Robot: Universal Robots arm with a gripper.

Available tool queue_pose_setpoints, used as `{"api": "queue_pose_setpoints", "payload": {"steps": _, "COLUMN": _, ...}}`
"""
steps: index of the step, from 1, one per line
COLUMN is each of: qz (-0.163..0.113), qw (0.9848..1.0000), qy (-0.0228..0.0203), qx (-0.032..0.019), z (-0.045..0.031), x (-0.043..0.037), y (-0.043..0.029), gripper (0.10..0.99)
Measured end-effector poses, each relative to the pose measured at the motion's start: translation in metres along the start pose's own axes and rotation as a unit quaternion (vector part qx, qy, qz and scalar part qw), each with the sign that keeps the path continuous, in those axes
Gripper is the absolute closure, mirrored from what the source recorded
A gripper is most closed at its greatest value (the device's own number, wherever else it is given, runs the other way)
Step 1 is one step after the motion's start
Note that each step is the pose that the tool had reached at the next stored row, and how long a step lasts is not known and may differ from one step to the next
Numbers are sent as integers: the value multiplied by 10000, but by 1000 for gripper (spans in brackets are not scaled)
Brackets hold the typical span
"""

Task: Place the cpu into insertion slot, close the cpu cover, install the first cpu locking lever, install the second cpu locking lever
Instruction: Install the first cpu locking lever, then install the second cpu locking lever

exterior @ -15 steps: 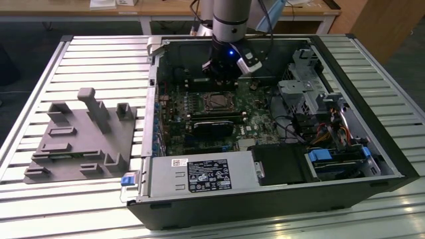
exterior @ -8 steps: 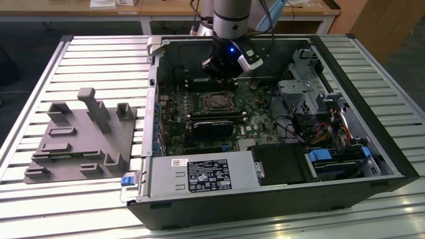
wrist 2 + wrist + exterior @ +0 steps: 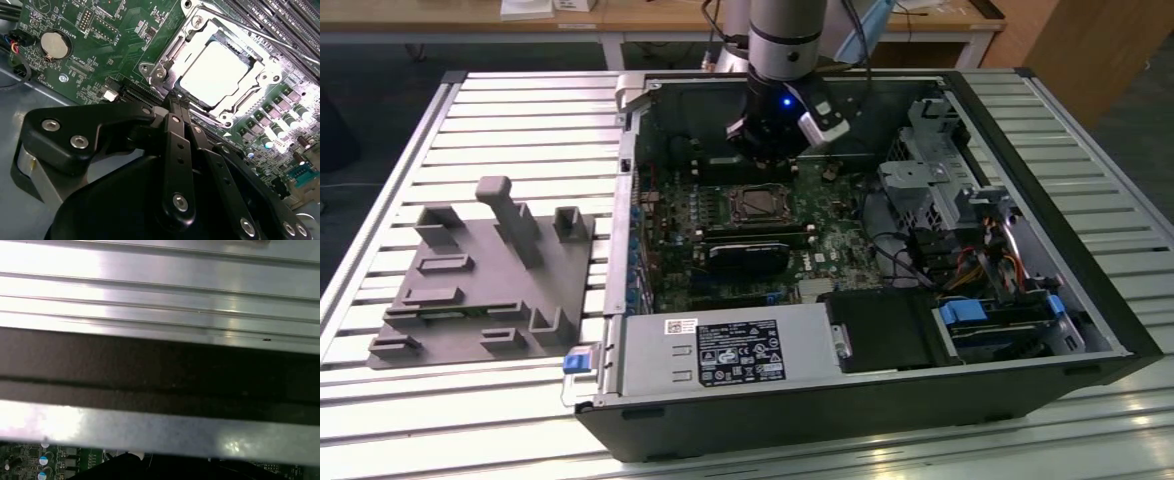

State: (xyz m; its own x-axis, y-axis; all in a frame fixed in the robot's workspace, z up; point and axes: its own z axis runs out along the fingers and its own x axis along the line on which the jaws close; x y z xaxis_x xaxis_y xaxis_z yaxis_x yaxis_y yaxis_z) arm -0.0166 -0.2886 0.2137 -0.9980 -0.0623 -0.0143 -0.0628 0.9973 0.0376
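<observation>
Pincer (image 3: 176, 100) fingers pressed together and empty, we find the cpu (image 3: 215, 72) seated under the cpu cover (image 3: 165, 60); we judge it light, rigid, fragile, edge-held only.

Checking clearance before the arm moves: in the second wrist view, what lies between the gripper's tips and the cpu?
In the second wrist view the gripper, fingers together, ends at the cpu cover. Only that metal frame edge lies between it and the cpu.
</observation>
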Motion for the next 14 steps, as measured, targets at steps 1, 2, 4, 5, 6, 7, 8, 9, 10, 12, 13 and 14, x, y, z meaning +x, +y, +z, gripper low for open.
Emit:
{"api": "queue_pose_setpoints", "payload": {"steps": 1, "qz": 1, "qw": 10000, "qy": 0, "qx": 1, "z": 0, "x": -1, "y": 0, "gripper": 980}}
{"api": "queue_pose_setpoints", "payload": {"steps": 2, "qz": 0, "qw": 10000, "qy": 0, "qx": 0, "z": 0, "x": -1, "y": -6, "gripper": 980}}
{"api": "queue_pose_setpoints", "payload": {"steps": 4, "qz": 0, "qw": 10000, "qy": 1, "qx": 1, "z": -1, "x": -2, "y": -11, "gripper": 980}}
{"api": "queue_pose_setpoints", "payload": {"steps": 5, "qz": 0, "qw": 10000, "qy": 1, "qx": 1, "z": -1, "x": -2, "y": -18, "gripper": 980}}
{"api": "queue_pose_setpoints", "payload": {"steps": 6, "qz": 0, "qw": 10000, "qy": 0, "qx": 0, "z": -1, "x": -3, "y": -22, "gripper": 980}}
{"api": "queue_pose_setpoints", "payload": {"steps": 7, "qz": 0, "qw": 10000, "qy": 1, "qx": 1, "z": -2, "x": -2, "y": -26, "gripper": 980}}
{"api": "queue_pose_setpoints", "payload": {"steps": 8, "qz": 0, "qw": 10000, "qy": 1, "qx": 1, "z": -2, "x": -2, "y": -30, "gripper": 980}}
{"api": "queue_pose_setpoints", "payload": {"steps": 9, "qz": 1, "qw": 10000, "qy": 0, "qx": 0, "z": -1, "x": -2, "y": -31, "gripper": 980}}
{"api": "queue_pose_setpoints", "payload": {"steps": 10, "qz": 1, "qw": 10000, "qy": 0, "qx": 0, "z": -1, "x": -2, "y": -33, "gripper": 980}}
{"api": "queue_pose_setpoints", "payload": {"steps": 12, "qz": 0, "qw": 10000, "qy": 1, "qx": 1, "z": -2, "x": -2, "y": -36, "gripper": 980}}
{"api": "queue_pose_setpoints", "payload": {"steps": 13, "qz": 0, "qw": 10000, "qy": 1, "qx": 1, "z": -2, "x": -2, "y": -38, "gripper": 980}}
{"api": "queue_pose_setpoints", "payload": {"steps": 14, "qz": 0, "qw": 10000, "qy": 0, "qx": 1, "z": -2, "x": -2, "y": -39, "gripper": 980}}
